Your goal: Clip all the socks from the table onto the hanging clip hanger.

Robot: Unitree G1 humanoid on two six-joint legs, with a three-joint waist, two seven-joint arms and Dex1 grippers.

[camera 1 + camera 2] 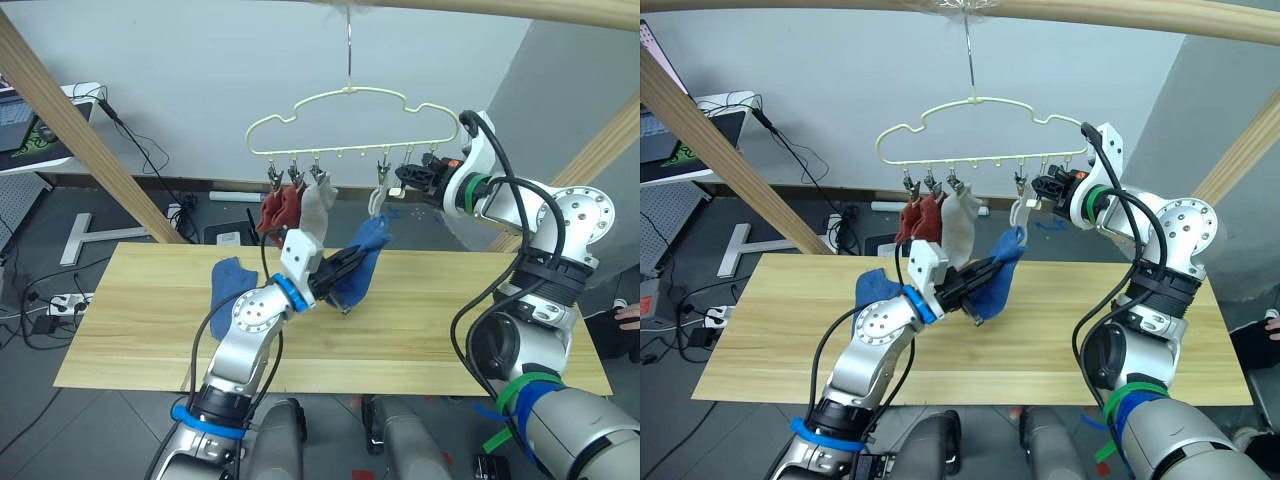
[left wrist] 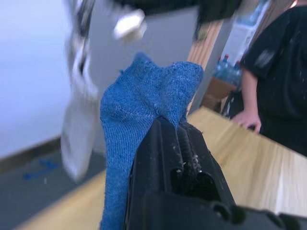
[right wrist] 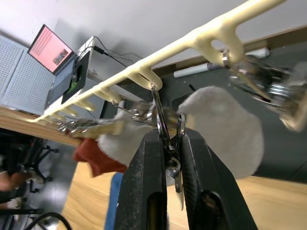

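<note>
One blue sock [image 1: 365, 262] raised toward the hanger [image 1: 352, 120]: soft, light, floppy.
Left fingers [image 2: 178, 148] pinch its edge; right fingers [image 3: 160, 158] squeeze a clip [image 3: 166, 128]; feed in the cuff.

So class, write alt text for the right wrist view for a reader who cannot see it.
The right gripper pinches a metal clip hanging from the pale-yellow clip hanger. A light grey sock and a rust-red sock already hang there, above the wooden table.
</note>
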